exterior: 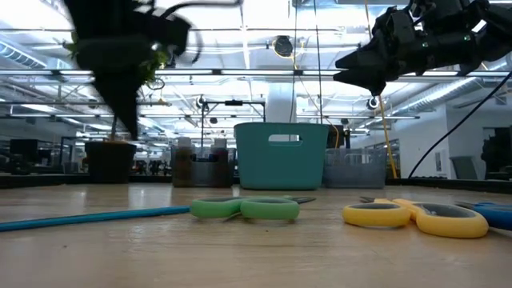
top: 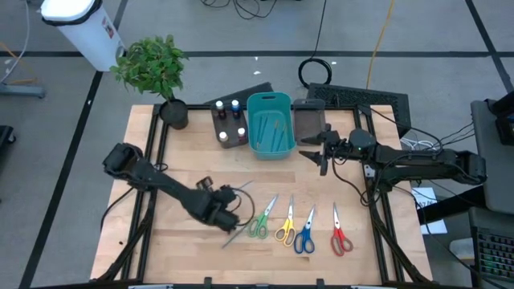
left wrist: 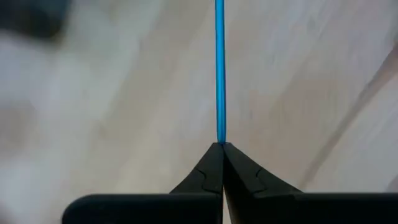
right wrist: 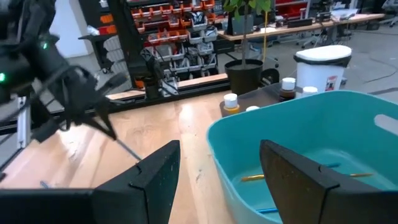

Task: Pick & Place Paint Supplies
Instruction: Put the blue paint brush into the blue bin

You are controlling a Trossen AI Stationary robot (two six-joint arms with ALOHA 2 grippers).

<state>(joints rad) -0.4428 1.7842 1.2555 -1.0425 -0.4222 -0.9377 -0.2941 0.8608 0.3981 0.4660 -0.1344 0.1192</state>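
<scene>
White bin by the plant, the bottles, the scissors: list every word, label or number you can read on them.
None can be read.
white bin: red and dark marks on its label, too small to read.
bottles: no label legible.
scissors: no print visible on handles or blades.

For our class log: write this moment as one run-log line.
left tool: shut on blue brush | right tool: open, above teal bin | scissors: on table

A potted plant [top: 152, 68] stands beside what seem grey bins [top: 229, 122], teal bin [top: 269, 124].
</scene>
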